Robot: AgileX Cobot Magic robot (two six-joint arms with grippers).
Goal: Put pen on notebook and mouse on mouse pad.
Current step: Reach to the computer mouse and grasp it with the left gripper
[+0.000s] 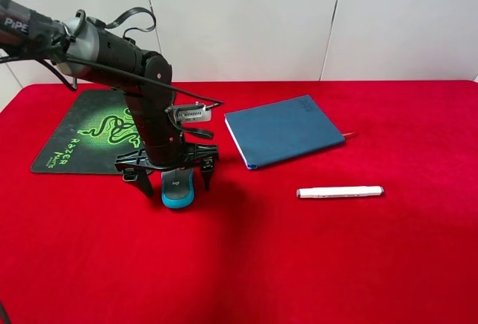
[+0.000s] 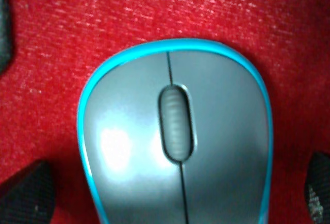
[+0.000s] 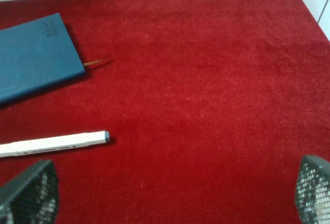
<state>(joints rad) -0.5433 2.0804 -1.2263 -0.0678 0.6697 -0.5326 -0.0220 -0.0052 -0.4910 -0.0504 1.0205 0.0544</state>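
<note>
The grey and teal mouse [image 1: 178,188] lies on the red cloth just right of the black mouse pad [image 1: 82,134] with its green logo. My left gripper [image 1: 173,181] is down over the mouse [image 2: 175,141], open, with one finger on each side; the fingertips [image 2: 31,193] stand a little clear of its sides. The blue notebook [image 1: 284,130] lies at centre right, and the white pen [image 1: 340,192] lies on the cloth in front of it. My right gripper [image 3: 172,193] hangs open and empty above the cloth, the pen [image 3: 54,144] and notebook [image 3: 33,59] off to one side.
A red cloth [image 1: 314,264] covers the whole table. The notebook's thin ribbon [image 3: 95,63] sticks out from its edge. The left arm [image 1: 112,59] reaches in from the upper left across the mouse pad. The right arm does not show in the exterior high view.
</note>
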